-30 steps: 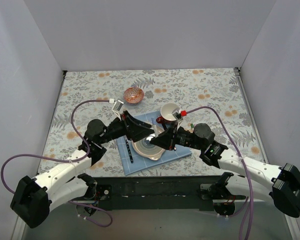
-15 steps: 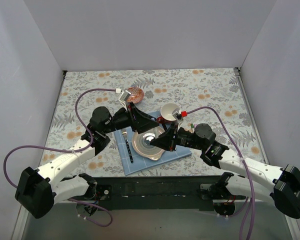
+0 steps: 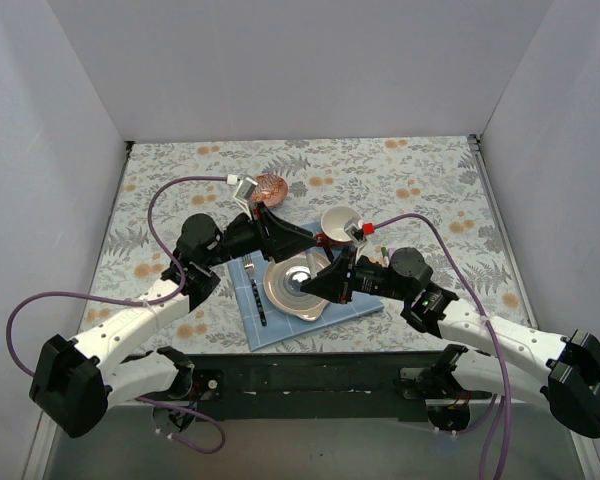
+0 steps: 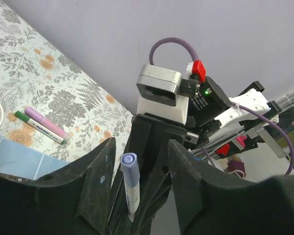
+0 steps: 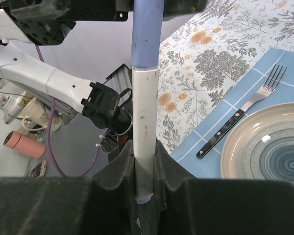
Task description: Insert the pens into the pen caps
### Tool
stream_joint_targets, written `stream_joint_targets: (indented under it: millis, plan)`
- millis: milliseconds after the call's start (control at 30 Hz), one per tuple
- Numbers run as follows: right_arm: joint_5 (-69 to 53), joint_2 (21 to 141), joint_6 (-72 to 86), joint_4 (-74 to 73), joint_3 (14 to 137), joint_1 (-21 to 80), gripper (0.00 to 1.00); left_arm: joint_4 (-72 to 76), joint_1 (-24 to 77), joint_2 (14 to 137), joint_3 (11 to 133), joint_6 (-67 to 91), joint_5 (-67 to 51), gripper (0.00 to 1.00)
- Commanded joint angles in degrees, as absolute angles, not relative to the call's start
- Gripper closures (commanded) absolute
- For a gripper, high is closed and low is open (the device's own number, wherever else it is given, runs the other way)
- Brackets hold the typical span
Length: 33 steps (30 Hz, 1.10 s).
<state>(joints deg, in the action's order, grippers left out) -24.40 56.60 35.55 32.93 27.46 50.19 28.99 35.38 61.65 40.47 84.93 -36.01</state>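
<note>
My right gripper [image 5: 146,152] is shut on the white pen [image 5: 146,122] and holds it upright above the plate. The purple cap [image 5: 147,32] sits on the pen's top end. My left gripper [image 4: 139,156] is open, its jaws wide on either side of the capped end [image 4: 129,169] without touching it. In the top view the left gripper [image 3: 315,240] and the right gripper [image 3: 310,283] meet over the plate. A pink pen [image 4: 45,121] and a green-ended pen [image 4: 36,125] lie side by side on the floral cloth.
A striped plate [image 3: 292,290] sits on a blue placemat [image 3: 280,328] with a dark-handled fork [image 5: 242,115] beside it. A white mug [image 3: 338,222] stands behind the plate, and a brown bowl [image 3: 268,189] farther back left.
My left gripper has risen slightly at the pen's capped end, its jaws now closer together. The right gripper still holds the pen in the same place.
</note>
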Motion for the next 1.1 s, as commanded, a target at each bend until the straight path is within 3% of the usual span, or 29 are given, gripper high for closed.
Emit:
stream_joint_targets:
  millis: [0,100,400,700,1067]
  plan:
    - [-25.0,55.4,35.4,35.6,27.5,50.4,0.99,31.7,35.4,59.6,39.6,85.4,-35.6,0.59]
    - [-24.9,55.4,35.4,35.9,27.6,50.4,0.99,31.8,35.4,59.7,39.1,85.6,-36.2,0.75]
    - [-23.6,55.6,35.8,36.6,28.8,50.4,0.99,32.8,35.4,59.3,36.4,88.0,-39.1,0.99]
    - [-21.0,55.0,31.0,32.2,37.2,50.4,0.99,39.9,35.4,58.6,30.3,98.2,-39.6,1.0]
    - [-9.2,59.1,17.5,17.8,48.9,50.4,0.99,33.1,36.5,58.5,28.8,97.6,-36.3,1.0]
